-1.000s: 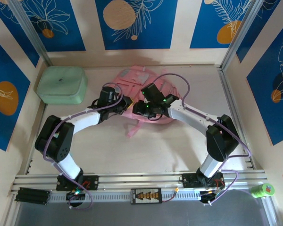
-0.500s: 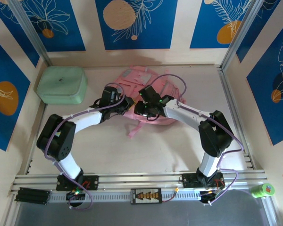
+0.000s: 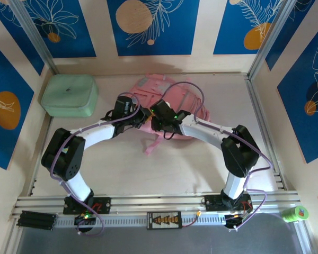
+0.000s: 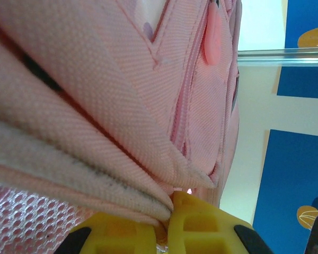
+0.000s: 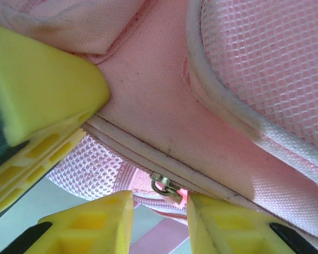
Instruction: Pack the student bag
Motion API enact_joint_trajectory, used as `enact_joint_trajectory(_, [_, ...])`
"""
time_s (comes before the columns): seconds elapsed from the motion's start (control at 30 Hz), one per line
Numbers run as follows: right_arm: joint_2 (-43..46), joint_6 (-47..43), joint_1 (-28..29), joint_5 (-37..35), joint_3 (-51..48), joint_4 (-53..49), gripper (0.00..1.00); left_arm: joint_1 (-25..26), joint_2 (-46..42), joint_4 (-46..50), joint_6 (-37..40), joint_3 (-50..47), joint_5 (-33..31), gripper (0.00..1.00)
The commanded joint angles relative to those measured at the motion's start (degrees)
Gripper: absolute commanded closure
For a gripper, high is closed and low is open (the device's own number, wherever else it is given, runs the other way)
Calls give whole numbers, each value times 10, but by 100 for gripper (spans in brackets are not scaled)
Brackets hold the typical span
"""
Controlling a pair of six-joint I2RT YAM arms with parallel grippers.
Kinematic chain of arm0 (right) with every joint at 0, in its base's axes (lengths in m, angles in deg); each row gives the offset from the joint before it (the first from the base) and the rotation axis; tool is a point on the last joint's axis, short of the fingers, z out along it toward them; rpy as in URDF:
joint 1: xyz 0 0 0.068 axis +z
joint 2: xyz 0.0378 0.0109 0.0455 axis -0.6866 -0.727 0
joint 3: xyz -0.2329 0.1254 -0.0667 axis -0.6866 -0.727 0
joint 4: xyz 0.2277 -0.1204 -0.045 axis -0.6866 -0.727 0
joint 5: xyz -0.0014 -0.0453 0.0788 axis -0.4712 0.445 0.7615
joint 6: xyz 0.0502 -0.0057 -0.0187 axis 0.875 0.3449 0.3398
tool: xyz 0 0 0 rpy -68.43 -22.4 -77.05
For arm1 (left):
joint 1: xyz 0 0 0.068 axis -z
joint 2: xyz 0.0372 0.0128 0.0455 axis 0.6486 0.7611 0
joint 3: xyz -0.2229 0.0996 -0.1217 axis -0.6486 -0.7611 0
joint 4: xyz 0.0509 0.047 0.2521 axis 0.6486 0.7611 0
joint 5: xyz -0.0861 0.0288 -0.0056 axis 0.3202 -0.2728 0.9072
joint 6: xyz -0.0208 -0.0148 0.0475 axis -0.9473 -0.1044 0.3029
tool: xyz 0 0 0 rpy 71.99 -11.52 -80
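Where the student bag (image 3: 175, 99) lies: far middle of the table (image 3: 148, 169), right of the mint green case (image 3: 70, 95).
Left gripper (image 4: 169, 211): clenched on a fold of the bag's fabric.
Right gripper (image 5: 159, 214): jaws apart — zip pull (image 5: 164, 185) just above the gap.

No text, label, brand, number or sign can be read on anything here.

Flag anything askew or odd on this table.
The backpack lies crumpled rather than flat. The left gripper pinches a fold of its fabric, and one strap trails loose toward the near edge. I see no spill or tear.
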Motion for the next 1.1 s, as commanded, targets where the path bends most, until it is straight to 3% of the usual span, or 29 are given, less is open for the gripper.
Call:
enact_joint_trajectory(0.0, [-23,-37,-10,-62,10,37,66,9,-7,-40,-10,33,41,100])
enact_joint_trajectory(0.2, [-55,-60,-19,-60,44,56,69,9,-5,-35,-8,43,53,100])
enact_joint_trajectory(0.5, [-38,-62,-33,-37,32,60,83,8,1,-32,-2,50,45,100])
enact_joint_trajectory(0.9, [28,-45,-55,-76,-63,7,84,-25,5,-21,19,51,39,100])
enact_joint_trajectory(1.07, [44,28,-75,-103,-89,-62,84,-39,2,-15,26,47,40,100])
